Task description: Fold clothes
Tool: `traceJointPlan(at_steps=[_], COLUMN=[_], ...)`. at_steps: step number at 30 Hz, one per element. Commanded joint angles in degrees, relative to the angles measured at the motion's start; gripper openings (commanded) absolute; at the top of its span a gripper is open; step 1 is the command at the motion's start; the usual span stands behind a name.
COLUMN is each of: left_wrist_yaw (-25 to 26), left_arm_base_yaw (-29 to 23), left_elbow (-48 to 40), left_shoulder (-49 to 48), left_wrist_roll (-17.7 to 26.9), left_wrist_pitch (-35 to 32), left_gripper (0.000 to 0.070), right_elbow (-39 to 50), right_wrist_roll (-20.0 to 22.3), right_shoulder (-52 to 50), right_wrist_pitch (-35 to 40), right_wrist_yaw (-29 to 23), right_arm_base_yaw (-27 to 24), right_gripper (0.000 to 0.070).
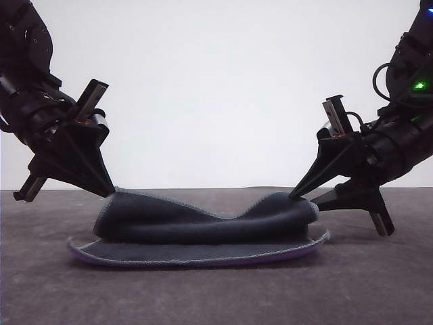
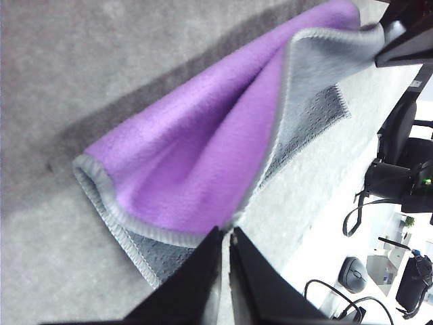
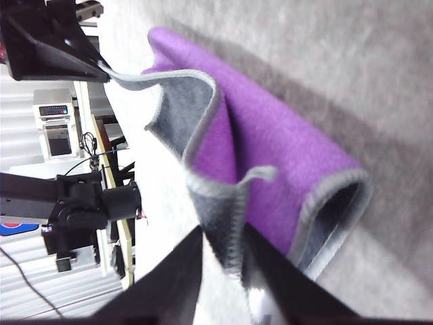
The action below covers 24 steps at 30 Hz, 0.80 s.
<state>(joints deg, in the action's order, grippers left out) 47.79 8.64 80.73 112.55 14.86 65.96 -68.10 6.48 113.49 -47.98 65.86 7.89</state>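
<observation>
Already the small square soft cloth [image 1: 203,230], dark grey-blue on one face and bright purple on the other, lies across the lower middle of the front frame on the grey counter [image 1: 216,298], its long axis running left to right. One half is rolled over the flat half beneath, so a purple sliver shows only along the bottom rim.

At centre-left of the frame the left hand [image 1: 111,191] is clenched on the folded layer's left corner; at centre-right the right hand [image 1: 295,196] pinches the opposite corner of the same edge. The left wrist view shows its fingertips [image 2: 215,238] closed together on the grey stitched hem, the purple face bulging beyond them.

Each hand is nearest its own end, and the held edge sags between them. By my reading, the coming move turns on letting go of that edge, the left hand opening and backing off the cloth.
</observation>
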Motion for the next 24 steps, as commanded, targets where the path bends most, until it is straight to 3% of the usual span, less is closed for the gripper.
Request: traceJointPlan(at_steps=[1,6,9,24], left_wrist_yaw=[0.26,0.26,0.28,0.27], left_arm_base_yaw=[0.0,0.0,0.0,-0.37], left_elbow=[1.4,1.4,1.4,2.96], left_shoulder=[1.27,1.27,1.27,1.27], left_wrist_roll=[1.41,1.47,2.78,7.35], left_wrist_pitch=[0.36,1.61,4.2,14.37], left_gripper=[0.0001,0.0081,0.0122,0.0121], right_elbow=[-1.03,-1.05,-1.05,-1.05], right_wrist_roll=[1.92,1.9,1.96,6.57], right_shoulder=[1.46,1.46,1.46,1.46], right_wrist_pitch=[-0.38,-0.68,-1.16,-7.68], right_wrist_yaw=[0.3,0.35,0.35,0.64], right_arm_base_yaw=[0.51,1.0,1.0,1.45], right_gripper=[0.0153,0.0245,0.0264,0.0292])
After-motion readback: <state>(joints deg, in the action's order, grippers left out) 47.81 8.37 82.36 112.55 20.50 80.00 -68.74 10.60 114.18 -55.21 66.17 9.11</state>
